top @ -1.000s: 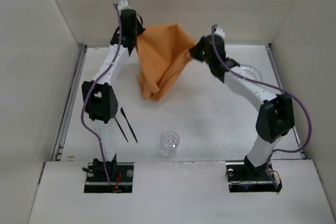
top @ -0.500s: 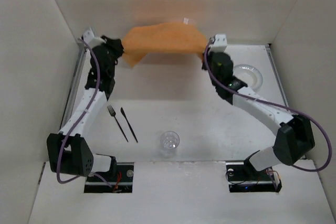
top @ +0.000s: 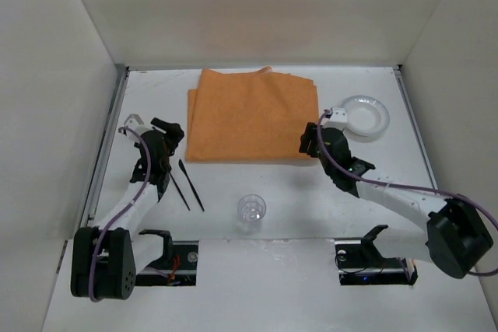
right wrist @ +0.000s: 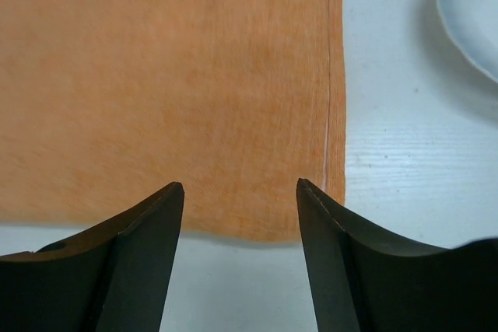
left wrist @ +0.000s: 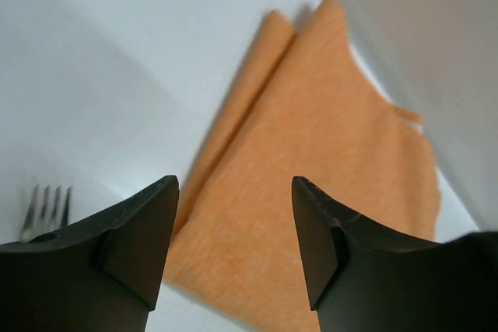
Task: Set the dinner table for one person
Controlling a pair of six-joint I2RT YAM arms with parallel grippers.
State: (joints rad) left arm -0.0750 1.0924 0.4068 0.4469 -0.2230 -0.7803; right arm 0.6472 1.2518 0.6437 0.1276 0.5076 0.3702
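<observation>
An orange cloth mat (top: pixel 253 114) lies spread flat on the back middle of the dinner table (top: pixel 311 200). My left gripper (top: pixel 174 130) hovers at the mat's near left corner, open, with nothing between its fingers (left wrist: pixel 136 242); below them I see the mat (left wrist: pixel 327 145) and fork tines (left wrist: pixel 47 206). My right gripper (top: pixel 308 140) stands open just off the mat's near right corner, holding nothing. Its view shows the mat's front edge (right wrist: pixel 171 75) and bare table (right wrist: pixel 405 184).
A white plate (top: pixel 366 115) sits right of the mat, its rim also in the right wrist view (right wrist: pixel 471 13). A black fork (top: pixel 173 184) and knife (top: pixel 191 185) lie near the left arm. A clear glass (top: pixel 250 212) stands at the front middle.
Both arms swung down and toward the front, spreading the raised cloth flat on the table. Both grippers opened and let the cloth go.
</observation>
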